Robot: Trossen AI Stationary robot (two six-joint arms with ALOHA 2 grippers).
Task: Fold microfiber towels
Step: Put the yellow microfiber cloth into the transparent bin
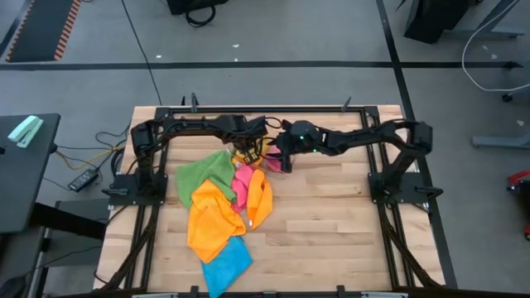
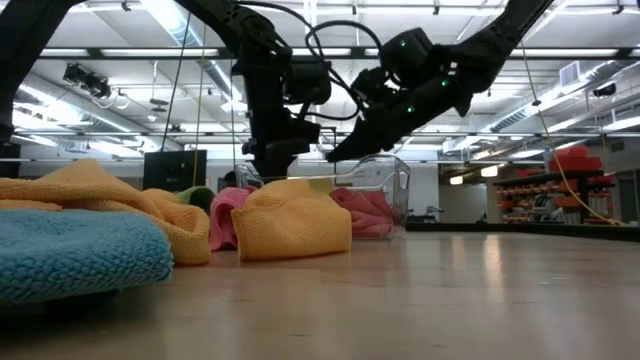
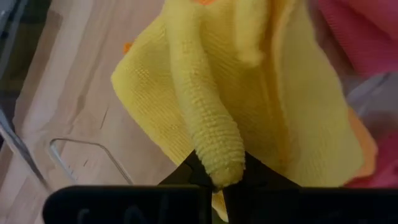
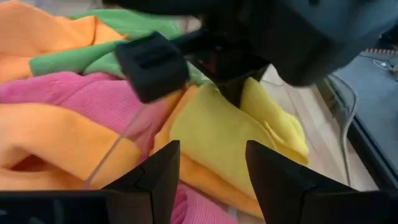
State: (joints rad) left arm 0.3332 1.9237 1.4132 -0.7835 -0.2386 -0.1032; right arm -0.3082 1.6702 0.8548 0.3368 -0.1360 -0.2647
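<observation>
Wooden table (image 1: 331,215), grey floor (image 1: 273,33) around

Towels lay heaped left of table centre, seen from above. Green towel (image 1: 204,172) crumpled at 10 o'clock of the heap. Pink towel (image 1: 243,184) bunched at 1 o'clock, overlapping an orange towel (image 1: 260,199) draped beside it. A second orange towel (image 1: 213,219), largest, rumpled at centre. Blue towel (image 1: 225,263) flat at 6 o'clock, nearest the table edge. Yellow towel (image 3: 249,106) pinched into a raised ridge at 12 o'clock.
</observation>
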